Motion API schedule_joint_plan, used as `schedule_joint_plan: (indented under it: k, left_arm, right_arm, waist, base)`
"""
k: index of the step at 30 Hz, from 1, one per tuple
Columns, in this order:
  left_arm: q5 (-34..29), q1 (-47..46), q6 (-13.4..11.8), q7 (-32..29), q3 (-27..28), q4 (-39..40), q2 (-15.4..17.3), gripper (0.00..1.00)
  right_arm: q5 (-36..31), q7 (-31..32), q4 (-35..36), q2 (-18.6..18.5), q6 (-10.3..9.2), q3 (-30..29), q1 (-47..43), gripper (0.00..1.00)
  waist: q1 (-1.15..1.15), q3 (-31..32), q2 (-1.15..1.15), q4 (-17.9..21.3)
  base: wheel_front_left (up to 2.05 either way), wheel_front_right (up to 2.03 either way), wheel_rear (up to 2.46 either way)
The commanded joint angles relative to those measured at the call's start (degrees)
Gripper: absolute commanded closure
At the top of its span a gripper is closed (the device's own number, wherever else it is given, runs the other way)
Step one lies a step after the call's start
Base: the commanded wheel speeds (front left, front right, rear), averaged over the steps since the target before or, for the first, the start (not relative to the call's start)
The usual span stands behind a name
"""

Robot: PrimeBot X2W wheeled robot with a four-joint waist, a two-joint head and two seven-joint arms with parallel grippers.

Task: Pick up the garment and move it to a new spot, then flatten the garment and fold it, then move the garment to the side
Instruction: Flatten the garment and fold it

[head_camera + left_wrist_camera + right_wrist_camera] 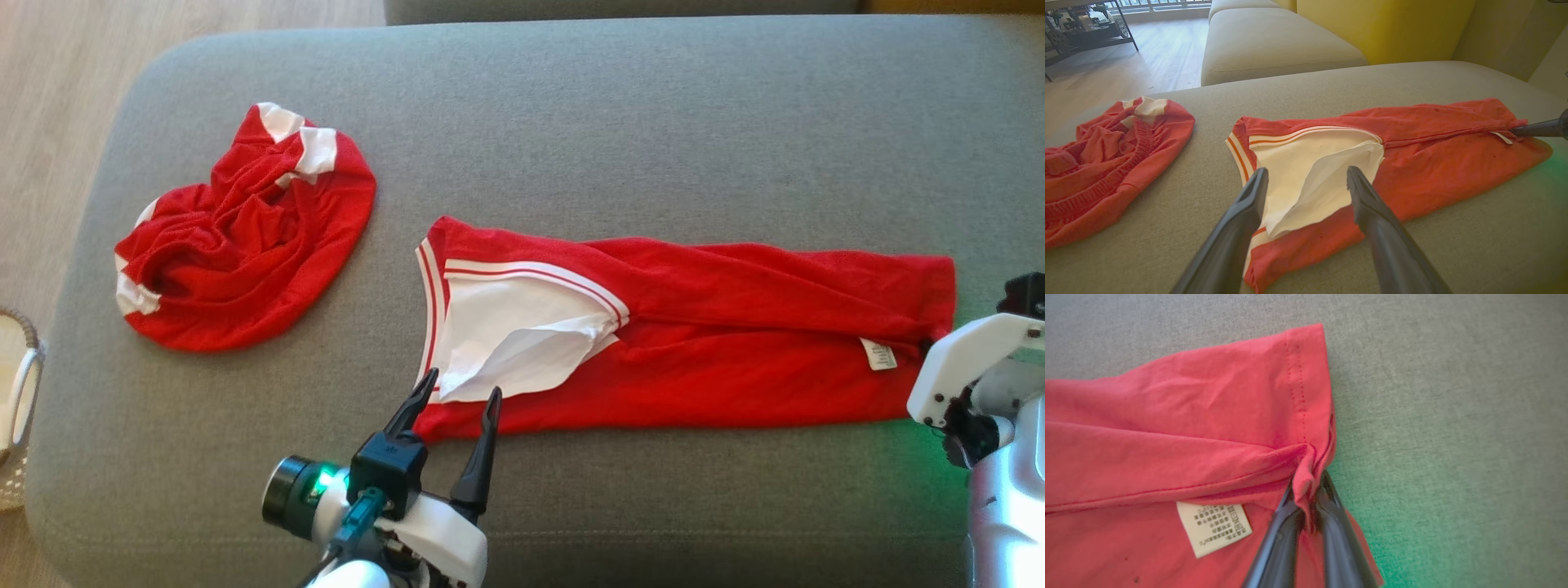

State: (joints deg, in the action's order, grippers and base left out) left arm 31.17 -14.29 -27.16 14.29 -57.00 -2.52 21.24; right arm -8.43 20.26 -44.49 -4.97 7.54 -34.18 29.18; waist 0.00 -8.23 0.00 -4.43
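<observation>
A red garment (735,327) with white trim lies stretched out lengthwise on the grey cushion (571,106); its white inner panel (506,335) is turned up at the left end. My left gripper (463,382) hovers open at that end, its fingers either side of the white panel (1310,179). My right gripper (1307,479) is shut on a pinch of the garment's red hem (1306,457) at the right end, next to the care label (1214,526). In the head view the white right wrist (971,367) sits at that corner.
A second red and white garment (245,237) lies crumpled at the cushion's left. A pale basket (16,392) stands on the wooden floor (49,82) beyond the left edge. Another cushion (1274,41) and a yellow backrest (1392,24) lie behind.
</observation>
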Motion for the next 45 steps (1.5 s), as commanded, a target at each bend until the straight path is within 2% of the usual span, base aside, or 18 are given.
schedule_joint_plan:
  k: [1,9,12,19,21,27,35,40,45]
  left_arm:
    - [-0.5,-2.2,0.1,0.7,2.0,1.2,0.2,0.0]
    - [-1.0,-3.3,0.7,0.7,3.1,0.6,1.1,0.0]
    - [-0.9,-3.4,0.6,0.7,3.3,0.6,1.3,0.0]
    - [-0.8,-3.4,0.5,0.6,3.3,0.9,1.7,0.0]
    - [-0.7,-3.4,0.5,0.5,3.3,1.0,1.8,0.0]
    - [-0.5,-3.7,0.6,0.5,3.2,1.0,1.6,0.0]
    - [-0.3,-3.8,1.1,0.5,3.0,0.1,0.8,0.0]
    - [0.1,-3.4,1.0,0.6,3.8,0.1,0.9,0.0]
    - [0.0,-3.5,1.1,0.6,4.0,0.2,0.9,0.0]
  right_arm:
    - [0.3,0.7,0.5,-1.0,-0.05,1.4,1.1,1.0]
    - [-0.1,0.3,4.4,-5.1,-0.05,5.9,2.9,1.0]
    - [1.2,1.6,6.2,-6.2,-0.05,7.7,4.0,1.0]
    - [2.2,5.7,12.0,-11.4,-0.05,9.8,4.8,1.0]
    - [3.4,7.0,13.6,-11.6,-0.05,10.1,5.0,1.0]
    - [10.0,10.4,18.7,-8.8,-0.05,14.1,5.1,1.0]
    - [20.4,15.0,27.9,-4.5,-0.05,21.4,2.0,1.0]
    - [24.2,17.3,31.9,-1.6,-0.05,24.6,-1.0,1.0]
    - [26.2,17.8,32.9,0.2,-0.05,27.1,-3.2,1.0]
  waist:
    - [0.0,0.3,0.0,0.3]
    - [0.0,1.9,0.0,3.0]
    - [0.0,2.2,0.0,4.0]
    - [0.0,2.5,0.0,5.4]
    - [0.0,2.6,0.0,5.7]
    - [0.0,2.6,0.0,6.0]
    - [0.0,4.5,0.0,4.5]
    - [0.0,5.8,0.0,2.5]
    - [0.0,6.1,0.0,0.2]
  base:
    - [0.0,0.0,0.0]
    - [0.0,0.0,0.0]
    - [0.0,0.0,0.0]
    - [0.0,0.0,0.0]
    - [0.0,0.0,0.0]
    - [0.0,0.0,0.0]
    - [0.0,0.0,0.0]
    - [0.0,0.0,0.0]
    - [0.0,0.0,0.0]
